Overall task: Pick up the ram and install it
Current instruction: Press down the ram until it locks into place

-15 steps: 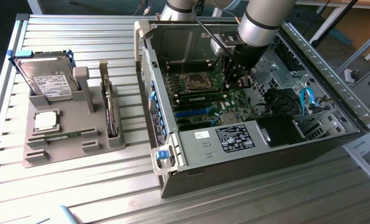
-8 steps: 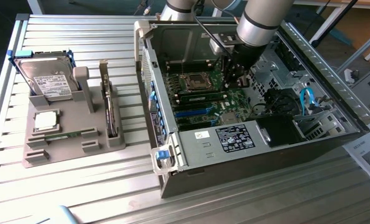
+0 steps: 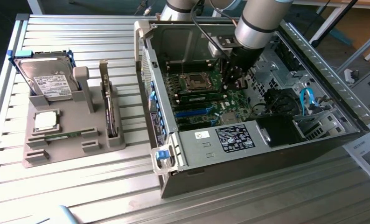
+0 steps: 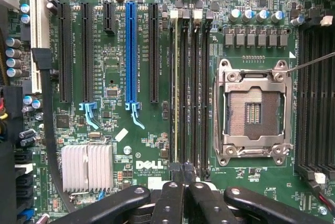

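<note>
Closed black gripper [image 4: 183, 190] hovers over the memory slots [image 4: 188, 88] — ram [image 4: 174, 93], judged light, stiff and fragile, wants edge-holding.

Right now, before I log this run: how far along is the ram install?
Looks done: the ram seems to stand edge-on in a slot near the empty processor socket. In hand: the shut tool sits over that slot's end. Left: seating unconfirmed; latches cannot be judged.

Exterior view high and oblique over open computer case [image 3: 247, 116]; wrist view close above its motherboard [image 4: 141, 145], shared by both.
</note>
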Available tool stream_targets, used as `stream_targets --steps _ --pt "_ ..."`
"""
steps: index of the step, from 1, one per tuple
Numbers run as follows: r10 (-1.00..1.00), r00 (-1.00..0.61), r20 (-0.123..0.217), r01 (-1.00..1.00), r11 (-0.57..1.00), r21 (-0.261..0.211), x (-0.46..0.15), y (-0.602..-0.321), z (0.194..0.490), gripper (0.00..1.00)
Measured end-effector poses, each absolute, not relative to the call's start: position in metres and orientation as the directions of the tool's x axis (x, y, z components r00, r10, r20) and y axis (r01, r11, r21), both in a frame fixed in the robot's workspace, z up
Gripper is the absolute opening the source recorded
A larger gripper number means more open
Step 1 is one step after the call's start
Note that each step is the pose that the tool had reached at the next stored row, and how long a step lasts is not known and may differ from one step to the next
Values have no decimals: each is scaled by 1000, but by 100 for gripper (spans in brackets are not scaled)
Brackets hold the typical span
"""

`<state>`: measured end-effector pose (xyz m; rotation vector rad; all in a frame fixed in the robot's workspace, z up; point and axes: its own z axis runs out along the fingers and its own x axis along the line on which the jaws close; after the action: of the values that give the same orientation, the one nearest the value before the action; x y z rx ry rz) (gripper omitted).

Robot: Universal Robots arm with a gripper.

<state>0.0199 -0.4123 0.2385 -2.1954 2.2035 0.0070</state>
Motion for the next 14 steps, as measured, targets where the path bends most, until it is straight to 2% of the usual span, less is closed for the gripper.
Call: stream_targets --steps 14 --pt "-1000 -3 -22 -1000 4 -19 20 -412 235 10"
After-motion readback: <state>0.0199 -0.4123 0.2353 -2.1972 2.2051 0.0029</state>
